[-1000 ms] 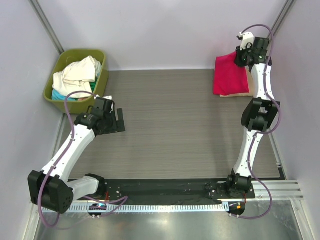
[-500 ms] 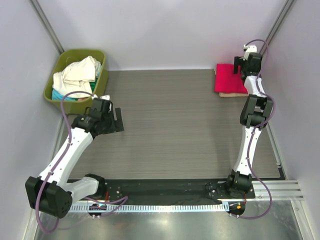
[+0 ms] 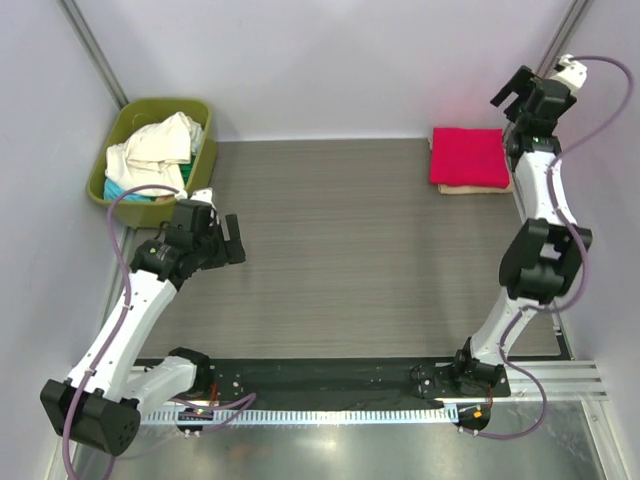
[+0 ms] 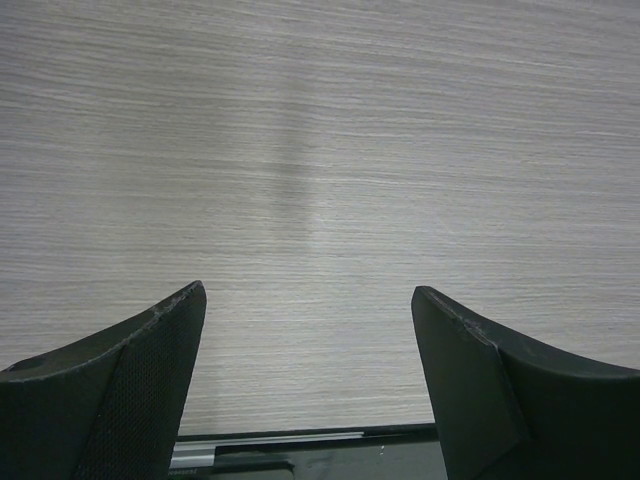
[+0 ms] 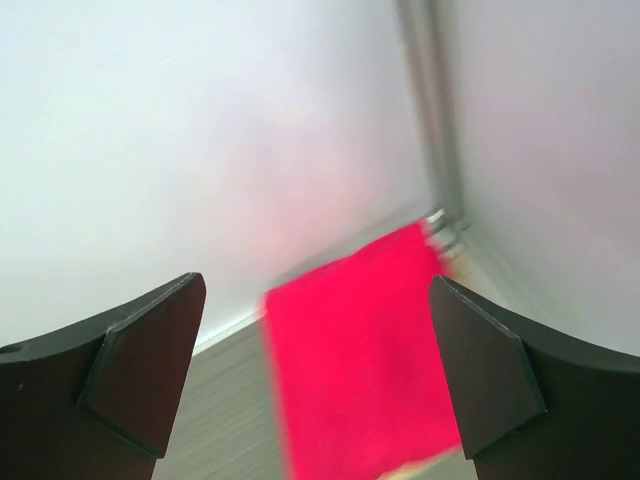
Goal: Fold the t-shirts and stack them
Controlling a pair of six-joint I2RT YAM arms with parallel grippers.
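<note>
crimson-red t-shirt (image 3: pixel 470 156) is seen folded flat atop a tan one (image 3: pixel 480 188), far right of the olive tub (image 3: pixel 160 101); cream shirts (image 3: pixel 158 140) are heaped inside it. r gripper (image 3: pixel 510 88) is held raised, far right of tub, jaws spread, empty. l gripper (image 3: pixel 235 238) is held just in front of tub, jaws apart, nothing gripped.

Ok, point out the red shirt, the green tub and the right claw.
red shirt (image 3: pixel 470 157): top view, centre of cloth
green tub (image 3: pixel 165 101): top view, far rim
right claw (image 3: pixel 510 86): top view, between fingertips

The top shirt (image 3: pixel 470 157) is crimson red, the lower shirt (image 3: pixel 470 189) tan. The counter (image 3: pixel 340 240) is grey, finely streaked.
</note>
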